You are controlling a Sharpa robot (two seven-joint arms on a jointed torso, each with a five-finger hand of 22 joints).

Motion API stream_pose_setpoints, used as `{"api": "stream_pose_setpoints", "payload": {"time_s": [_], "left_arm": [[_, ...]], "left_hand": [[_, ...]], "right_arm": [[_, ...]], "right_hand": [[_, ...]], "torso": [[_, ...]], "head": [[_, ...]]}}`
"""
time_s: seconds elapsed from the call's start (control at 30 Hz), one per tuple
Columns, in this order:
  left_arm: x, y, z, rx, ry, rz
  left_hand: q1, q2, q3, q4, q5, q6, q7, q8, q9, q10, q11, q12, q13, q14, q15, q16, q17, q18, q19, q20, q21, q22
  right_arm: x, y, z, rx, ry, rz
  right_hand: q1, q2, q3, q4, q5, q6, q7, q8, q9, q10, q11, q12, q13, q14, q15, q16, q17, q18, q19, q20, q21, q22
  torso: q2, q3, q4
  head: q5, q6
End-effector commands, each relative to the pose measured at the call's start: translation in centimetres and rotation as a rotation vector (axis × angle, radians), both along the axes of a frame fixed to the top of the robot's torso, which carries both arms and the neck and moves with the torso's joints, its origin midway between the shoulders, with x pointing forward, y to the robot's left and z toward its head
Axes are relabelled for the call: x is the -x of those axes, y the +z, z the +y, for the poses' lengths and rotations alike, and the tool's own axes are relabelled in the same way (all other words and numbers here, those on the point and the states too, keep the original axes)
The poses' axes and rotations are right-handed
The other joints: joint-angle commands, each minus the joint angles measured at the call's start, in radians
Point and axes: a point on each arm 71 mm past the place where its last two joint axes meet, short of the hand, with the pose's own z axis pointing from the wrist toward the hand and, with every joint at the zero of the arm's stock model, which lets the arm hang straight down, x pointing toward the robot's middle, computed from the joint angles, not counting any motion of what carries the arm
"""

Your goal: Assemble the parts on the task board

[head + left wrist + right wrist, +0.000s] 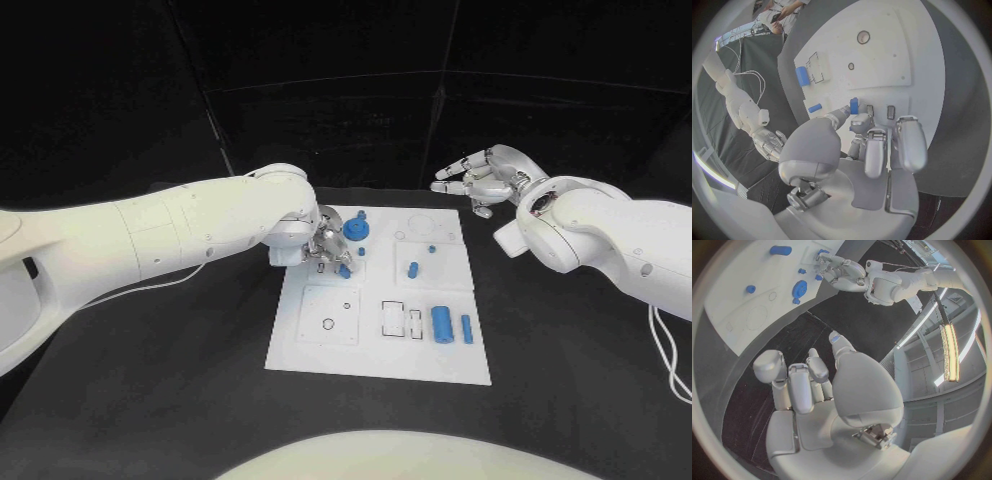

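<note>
White task board [339,340] lies in the middle of the black table [159,400], with its long side going away from the robot. Left hand [326,245] is low over the far left part of the board, and its fingers are curled close together. In the left wrist view, a small blue part [854,105] sits between the fingertips [870,110] and stands just above the board surface; the hand seems to pinch it, but I cannot tell if the part touches the board.

Right beside this hand, a round blue part [358,230] stands on the far side of the board. A short blue part [413,268] lies near the middle of the board, and a tiny blue piece [430,246] is a bit farther away from the robot. At the near right corner, a thicker blue cylinder [441,323] and a thinner blue one [467,328] lie side by side, almost touching, next to some outlined rectangles.

Right hand [485,180] is raised beyond the far right corner of the board, well apart from it. Its fingers are loosely curled and hold nothing.
</note>
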Motion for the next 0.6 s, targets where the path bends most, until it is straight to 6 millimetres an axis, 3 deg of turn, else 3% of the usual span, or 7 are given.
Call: {"api": "stream_pose_setpoints", "payload": {"time_s": [0.03,0.6], "left_arm": [[0.0,0.3,0.2,0.071,0.052,-0.023],[1.2,0.7,3.2,0.131,0.106,-0.212]], "left_hand": [[-0.011,-0.005,0.182,-0.163,-0.002,-0.006,-0.003,0.01,0.005,0.01,-0.002,0.003,-0.001,0.104,0.004,0.003,0.263,-0.006,-0.001,-0.001,-0.002,-0.002],[-0.016,-0.028,0.225,-0.169,0.0,-0.006,-0.005,0.029,0.017,0.024,-0.005,0.013,0.009,0.104,0.001,0.003,0.263,-0.007,0.003,-0.004,0.004,0.008]], "right_arm": [[0.0,0.1,0.0,0.0,0.006,-0.002],[0.0,0.2,-0.5,0.005,0.0,-0.005]], "right_hand": [[0.002,0.006,-0.007,0.001,0.005,-0.008,-0.002,0.006,-0.001,-0.003,-0.002,0.0,-0.001,0.04,-0.005,-0.007,-0.001,0.011,-0.005,-0.002,-0.003,-0.001],[0.004,0.006,-0.007,0.001,0.007,-0.008,-0.002,0.006,-0.001,-0.003,-0.002,0.0,-0.001,0.04,-0.005,-0.008,-0.002,0.011,-0.005,-0.002,-0.004,-0.002]], "torso": [[0.0,0.0001,-0.0008],[-0.001,0.0007,-0.0003]], "head": [[0.004,0.0],[0.009,-0.003]]}}
